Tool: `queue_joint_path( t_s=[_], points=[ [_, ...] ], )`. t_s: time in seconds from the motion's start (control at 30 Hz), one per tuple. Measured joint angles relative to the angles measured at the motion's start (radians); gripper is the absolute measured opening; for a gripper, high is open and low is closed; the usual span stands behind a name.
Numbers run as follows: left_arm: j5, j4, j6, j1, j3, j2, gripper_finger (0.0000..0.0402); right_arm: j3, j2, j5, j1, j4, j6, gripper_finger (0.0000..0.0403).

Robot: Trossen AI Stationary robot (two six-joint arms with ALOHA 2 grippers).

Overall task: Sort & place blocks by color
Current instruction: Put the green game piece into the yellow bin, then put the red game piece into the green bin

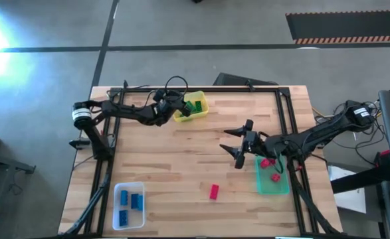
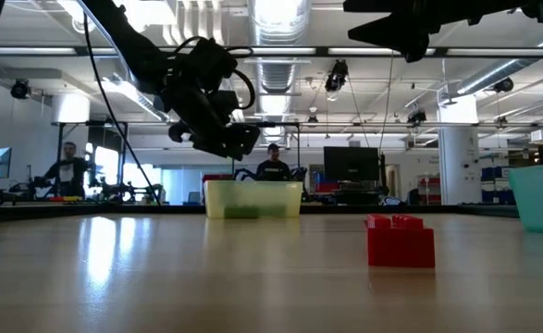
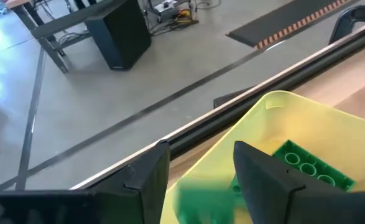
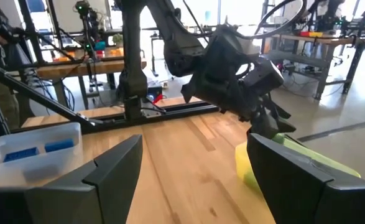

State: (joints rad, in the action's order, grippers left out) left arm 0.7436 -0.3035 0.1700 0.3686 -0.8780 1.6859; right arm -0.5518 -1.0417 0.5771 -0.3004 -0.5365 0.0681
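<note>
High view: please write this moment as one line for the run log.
left claw: open, over yellow plastic bin | right claw: open, empty, beside translucent green bin | small red plastic brick: loose on table

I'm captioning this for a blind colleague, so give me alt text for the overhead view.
One red plastic brick lies alone on the wooden table. The open left gripper hovers over the yellow bin holding green bricks; the open right gripper hangs beside the translucent green bin.

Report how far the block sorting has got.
Done: blue blocks lie in the clear bin, green blocks in the yellow bin, red blocks in the green bin. In hand: left claw open over the yellow bin; right claw open, empty. Left: one red block on the table.
</note>
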Motion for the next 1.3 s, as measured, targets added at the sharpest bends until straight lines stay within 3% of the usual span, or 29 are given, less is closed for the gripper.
queue_joint_path(
  t_s=[0.33, 0.6, 0.93, 1.1, 1.3],
  points=[
    [-0.002, 0.0, 0.008, -0.01, 0.0, -0.004, 0.0169, 0.0, 0.0, 0.001, 0.0, 0.006, 0.003, 0.0276],
    [-0.005, 0.008, -0.001, -0.168, 0.0, -0.078, 0.017, 0.0, 0.0, -0.019, 0.0, 0.138, 0.114, 0.0273],
    [-0.016, 0.004, -0.001, -0.457, 0.001, -0.147, 0.0171, -0.002, -0.053, -0.406, -0.002, 0.308, 0.171, 0.025],
    [-0.016, -0.004, 0.006, -0.542, 0.001, -0.148, 0.0171, -0.106, -0.153, -0.554, -0.02, 0.482, 0.071, 0.024],
    [-0.016, -0.019, 0.006, -0.58, 0.0, -0.148, 0.0171, -0.283, -0.335, -0.559, -0.064, 0.685, -0.094, 0.0257]
  ],
)
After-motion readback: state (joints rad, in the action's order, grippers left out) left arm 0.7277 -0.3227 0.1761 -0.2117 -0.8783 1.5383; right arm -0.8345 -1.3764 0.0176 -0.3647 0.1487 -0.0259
